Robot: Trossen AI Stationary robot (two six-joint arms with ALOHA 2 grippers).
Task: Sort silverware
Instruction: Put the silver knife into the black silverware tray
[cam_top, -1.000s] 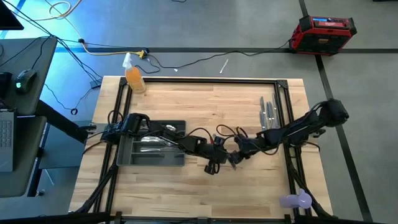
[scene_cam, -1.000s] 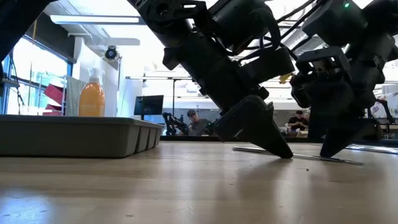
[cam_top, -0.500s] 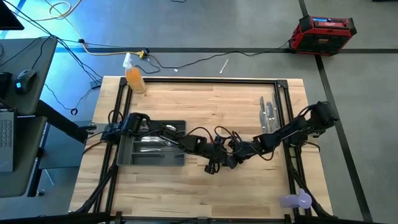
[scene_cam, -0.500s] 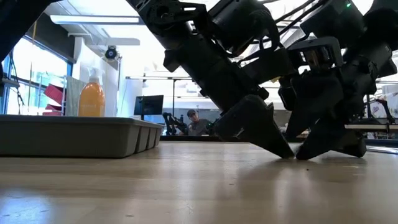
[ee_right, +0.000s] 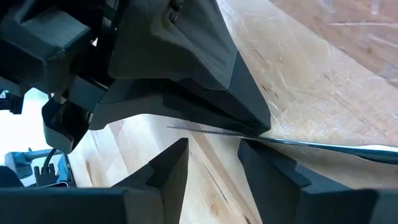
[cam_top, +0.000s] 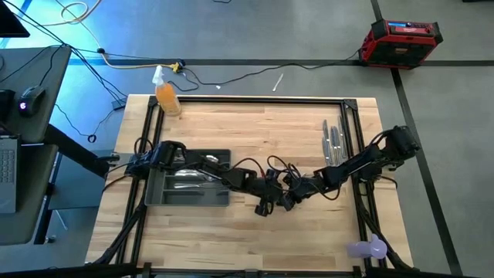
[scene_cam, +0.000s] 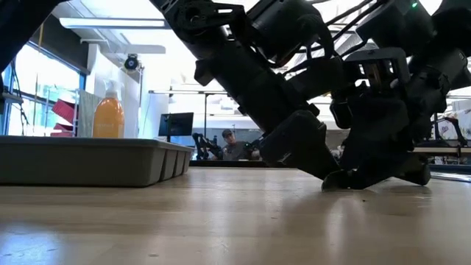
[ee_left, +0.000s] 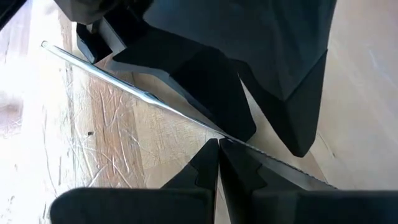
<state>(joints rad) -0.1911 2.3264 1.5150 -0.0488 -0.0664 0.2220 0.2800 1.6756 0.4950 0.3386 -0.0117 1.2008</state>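
Observation:
A thin silver knife (ee_left: 124, 84) lies flat on the wooden table near its middle; it also shows in the right wrist view (ee_right: 311, 143). My left gripper (ee_left: 218, 144) (cam_top: 270, 203) is shut, its tips down at the knife. My right gripper (ee_right: 214, 146) (cam_top: 288, 198) is open and low at the table, right beside the left one, with its fingertips at the knife's blade part. More silverware (cam_top: 333, 140) lies in a group by the table's right rail. Some pieces (cam_top: 185, 176) lie in the dark grey tray (cam_top: 158, 189). My left gripper presses its shut fingertips (ee_left: 208, 155) down on the knife about where the handle meets the serrated blade (ee_left: 292, 174). It comes slanting down from the table's left. The knife lies flat on the table. My right gripper: I cannot tell whether its open fingertips (ee_left: 247, 130) touch the knife.
The grey tray (scene_cam: 88, 158) sits at the table's left. An orange bottle (cam_top: 167, 96) stands at the far left corner. A purple object (cam_top: 367, 249) is at the near right corner. Black frame rails run along the table's edges. People sit in the room behind (scene_cam: 232, 143).
My right gripper has moved toward the table's left and down, close up against the left gripper at the knife. In the low view it now hides the knife, which showed on the table a second ago. The left gripper has stayed put.

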